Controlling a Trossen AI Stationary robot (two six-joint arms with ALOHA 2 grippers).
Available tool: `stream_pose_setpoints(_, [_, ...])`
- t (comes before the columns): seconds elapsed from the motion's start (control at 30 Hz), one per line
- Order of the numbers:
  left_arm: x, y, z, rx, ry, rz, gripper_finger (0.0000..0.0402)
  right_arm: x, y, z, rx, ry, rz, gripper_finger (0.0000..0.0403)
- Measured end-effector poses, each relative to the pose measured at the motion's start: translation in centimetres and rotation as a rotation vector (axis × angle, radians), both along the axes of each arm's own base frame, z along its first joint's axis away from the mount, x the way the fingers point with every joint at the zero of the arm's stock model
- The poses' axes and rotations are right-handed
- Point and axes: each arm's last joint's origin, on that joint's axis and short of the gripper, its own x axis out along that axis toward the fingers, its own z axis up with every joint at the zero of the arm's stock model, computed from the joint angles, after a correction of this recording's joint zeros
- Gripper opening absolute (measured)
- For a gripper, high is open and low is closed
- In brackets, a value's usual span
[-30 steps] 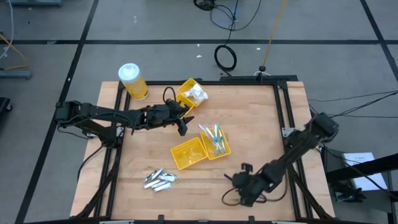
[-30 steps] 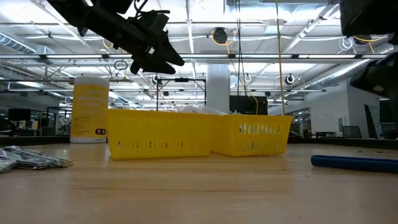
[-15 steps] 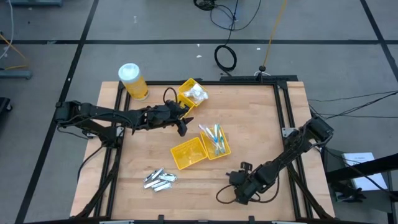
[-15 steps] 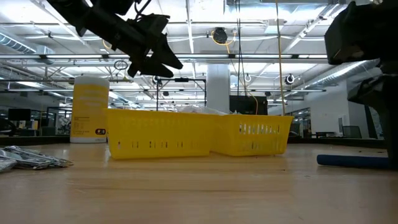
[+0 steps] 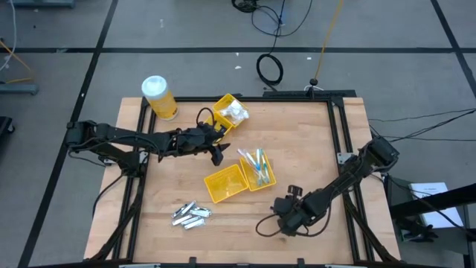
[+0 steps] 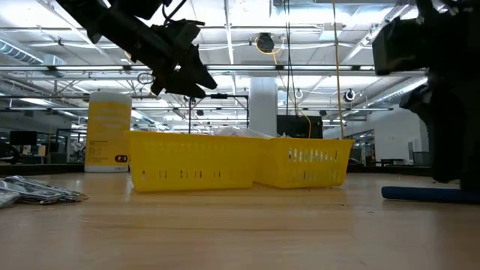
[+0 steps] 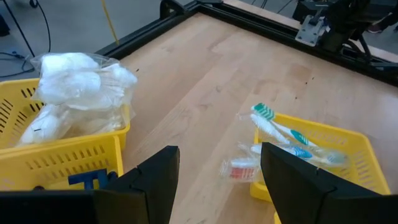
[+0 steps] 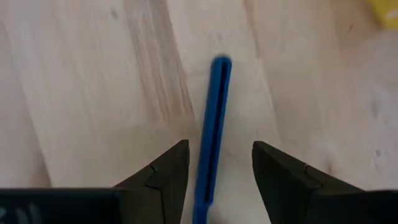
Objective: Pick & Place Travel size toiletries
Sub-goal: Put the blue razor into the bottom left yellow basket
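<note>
The right tool (image 5: pixel 281 217) hangs low over the table (image 5: pixel 297 141) at about 5 o'clock from the middle trays. In the right wrist view its two fingers (image 8: pixel 163 177) stand apart with a blue stick (image 8: pixel 212 134) lying flat on the wood between them, running straight out ahead of the fingertips. The fingers straddle the stick's near end without touching it; the tool is released, holding nothing. In the low view the stick (image 6: pixel 420 194) lies on the table just below the dark bulk of that arm.

The left tool (image 5: pixel 217 152) hovers above the table at 11 o'clock from the two joined trays (image 5: pixel 225 184), also unclenched and empty. Ahead of it, the wrist view shows a tray of white packets (image 7: pixel 74 93) at one side and a tray with wrapped pale sticks (image 7: pixel 283 134) at the other.

A heap of silver tubes (image 5: pixel 190 214) lies on the wood at 7 o'clock from the middle trays, well apart from both tools. A jar (image 5: pixel 158 97) stands at the table's 11 o'clock corner.
</note>
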Motion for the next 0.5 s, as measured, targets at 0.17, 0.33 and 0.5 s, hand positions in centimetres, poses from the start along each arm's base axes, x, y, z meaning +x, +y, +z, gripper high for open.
stream_pose_setpoints(0.17, [0.0,0.0,0.0,0.017,0.011,-0.009,0.0223,0.2,-0.3,-0.4,0.057,0.052,0.012,0.0164])
stream_pose_setpoints(0.33, [0.0,0.0,0.0,0.021,0.013,-0.012,0.0223,-0.5,-0.6,-1.2,0.092,0.101,-0.026,0.0152])
stream_pose_setpoints(0.5, [0.0,0.0,0.0,0.021,0.013,-0.012,0.0223,-1.5,-1.3,-3.0,0.127,0.108,-0.080,0.0106])
